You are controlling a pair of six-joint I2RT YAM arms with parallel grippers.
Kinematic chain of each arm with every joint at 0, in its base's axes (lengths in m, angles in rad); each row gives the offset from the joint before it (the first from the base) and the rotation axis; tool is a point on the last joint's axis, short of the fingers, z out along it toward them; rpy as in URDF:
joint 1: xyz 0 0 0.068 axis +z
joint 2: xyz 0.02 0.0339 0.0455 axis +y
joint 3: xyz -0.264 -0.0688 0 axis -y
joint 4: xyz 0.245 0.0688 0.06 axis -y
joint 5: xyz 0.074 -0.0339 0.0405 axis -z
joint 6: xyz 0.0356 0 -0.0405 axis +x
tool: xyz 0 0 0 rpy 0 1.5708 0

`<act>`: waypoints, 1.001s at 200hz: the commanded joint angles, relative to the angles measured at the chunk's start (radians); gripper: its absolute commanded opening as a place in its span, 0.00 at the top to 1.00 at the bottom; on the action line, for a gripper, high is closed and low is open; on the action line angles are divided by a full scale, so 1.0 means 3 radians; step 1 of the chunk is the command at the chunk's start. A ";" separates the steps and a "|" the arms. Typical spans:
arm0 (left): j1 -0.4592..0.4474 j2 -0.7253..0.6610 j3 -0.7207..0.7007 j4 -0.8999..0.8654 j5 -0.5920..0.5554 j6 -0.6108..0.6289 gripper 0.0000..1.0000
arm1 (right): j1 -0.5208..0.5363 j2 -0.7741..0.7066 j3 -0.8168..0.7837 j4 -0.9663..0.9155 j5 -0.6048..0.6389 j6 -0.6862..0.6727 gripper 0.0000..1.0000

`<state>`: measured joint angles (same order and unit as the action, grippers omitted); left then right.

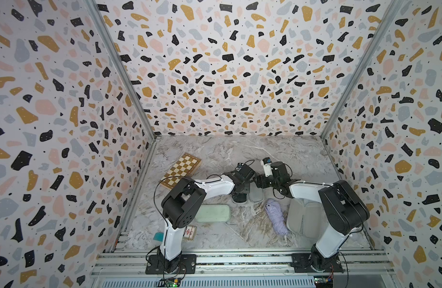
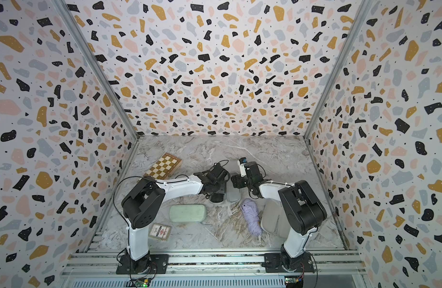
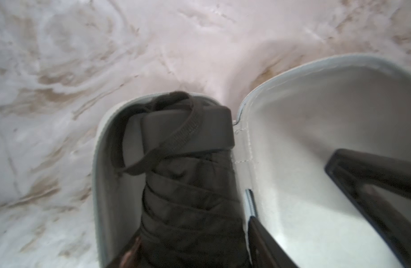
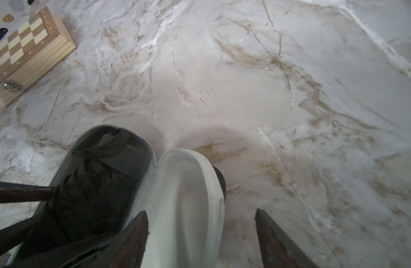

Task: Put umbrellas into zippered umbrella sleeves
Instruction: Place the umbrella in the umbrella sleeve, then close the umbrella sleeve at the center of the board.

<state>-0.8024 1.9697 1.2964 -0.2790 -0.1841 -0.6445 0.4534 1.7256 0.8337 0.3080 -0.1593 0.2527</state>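
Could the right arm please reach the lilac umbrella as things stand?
Probably yes: the lilac umbrella lies uncovered on the table close to that arm, and the right gripper, open over the light grey case, holds nothing.

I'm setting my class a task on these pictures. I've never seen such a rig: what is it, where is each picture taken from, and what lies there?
Two robot arms, left and right, stand at a marble table. Both top views look down from overhead; each wrist view comes from a camera beside one gripper. Mid-table lies an open light grey case with a black umbrella in one half. The left gripper straddles that umbrella; whether it grips is unclear. The right gripper is open around the empty half's wall. Also there: a closed mint case, a lilac umbrella beside another open case, a chessboard and a small box.
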 commanded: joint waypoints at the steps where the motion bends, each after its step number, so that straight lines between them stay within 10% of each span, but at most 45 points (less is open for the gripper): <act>1: 0.0008 -0.0113 0.0050 0.0158 0.0099 0.0043 0.30 | -0.0017 -0.0153 0.0008 0.0044 -0.0054 -0.0011 0.27; 82: 0.0036 -0.0818 -0.0474 0.0211 -0.0129 0.0170 0.21 | -0.0175 -0.0648 -0.0283 0.0264 0.0093 0.0149 0.19; 200: 0.0396 -0.1266 -0.1340 0.0731 0.0420 0.0303 0.52 | -0.0071 -0.0405 -0.0340 0.0140 0.0282 0.0058 0.40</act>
<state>-0.7193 1.6009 0.9291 -0.1188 -0.0879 -0.5606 0.4084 1.5993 0.7082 0.3435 -0.0341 0.2905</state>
